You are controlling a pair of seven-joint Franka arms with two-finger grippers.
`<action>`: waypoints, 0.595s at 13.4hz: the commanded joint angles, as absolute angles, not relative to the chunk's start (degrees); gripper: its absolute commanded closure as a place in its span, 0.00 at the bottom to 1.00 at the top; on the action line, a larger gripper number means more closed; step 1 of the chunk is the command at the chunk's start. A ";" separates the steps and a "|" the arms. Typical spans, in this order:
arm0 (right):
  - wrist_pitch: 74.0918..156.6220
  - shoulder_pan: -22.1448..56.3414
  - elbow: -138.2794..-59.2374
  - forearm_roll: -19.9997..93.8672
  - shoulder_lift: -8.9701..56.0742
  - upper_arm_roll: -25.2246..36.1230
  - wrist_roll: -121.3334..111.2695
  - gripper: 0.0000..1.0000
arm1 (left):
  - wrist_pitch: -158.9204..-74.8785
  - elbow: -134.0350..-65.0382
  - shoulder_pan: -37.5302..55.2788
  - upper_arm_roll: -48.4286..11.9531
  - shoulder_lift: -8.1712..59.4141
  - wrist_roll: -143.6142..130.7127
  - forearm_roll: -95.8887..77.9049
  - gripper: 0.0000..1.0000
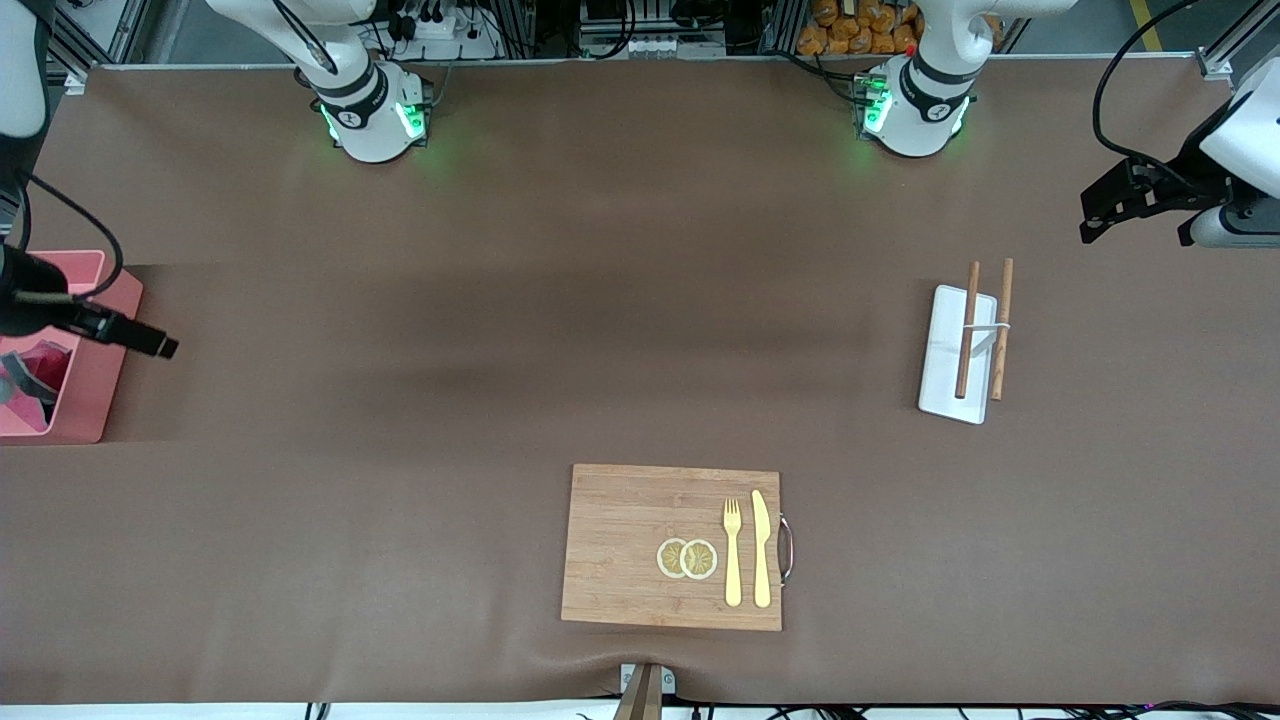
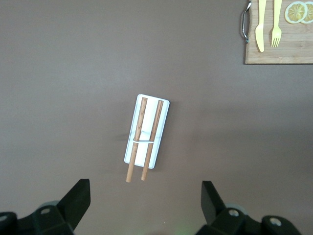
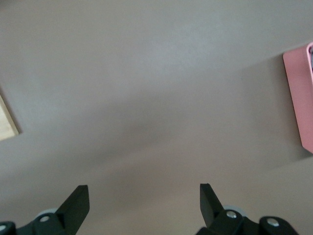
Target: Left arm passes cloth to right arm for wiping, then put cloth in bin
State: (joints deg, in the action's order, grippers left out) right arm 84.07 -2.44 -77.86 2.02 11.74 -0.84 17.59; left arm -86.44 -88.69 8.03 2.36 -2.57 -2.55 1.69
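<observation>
The cloth (image 1: pixel 38 372) lies inside the bin (image 1: pixel 95 385), crimson with a dark grey fold, at the right arm's end of the counter (image 1: pixel 500 330). The right pincer (image 3: pixel 142 205) is up in the air by the bin's edge, over bare counter, fingers spread wide and holding nothing, so the cloth is apart from it; in the front view only its dark body (image 1: pixel 120 330) shows. The left pincer (image 2: pixel 144 203) hangs over the left arm's end of the counter, also wide and empty, well apart from the cloth. Near it lies a white tray (image 1: pixel 945 370) with two brown sticks (image 1: pixel 968 330). A wooden board (image 1: pixel 620 545) with fork (image 1: pixel 733 550), knife (image 1: pixel 761 548) and lemon slices (image 1: pixel 687 558) sits nearest the front camera.
</observation>
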 commanded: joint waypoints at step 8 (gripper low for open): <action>80.68 -1.23 -81.91 2.64 2.90 -0.44 19.51 0.00 | -86.40 -89.91 8.00 2.11 -3.87 -3.78 1.67 0.00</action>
State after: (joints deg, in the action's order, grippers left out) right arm 80.75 -1.73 -80.26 2.02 5.56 -0.57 17.98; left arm -86.44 -88.86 8.03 2.36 -2.58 -2.63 1.69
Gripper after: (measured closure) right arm 0.000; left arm 0.000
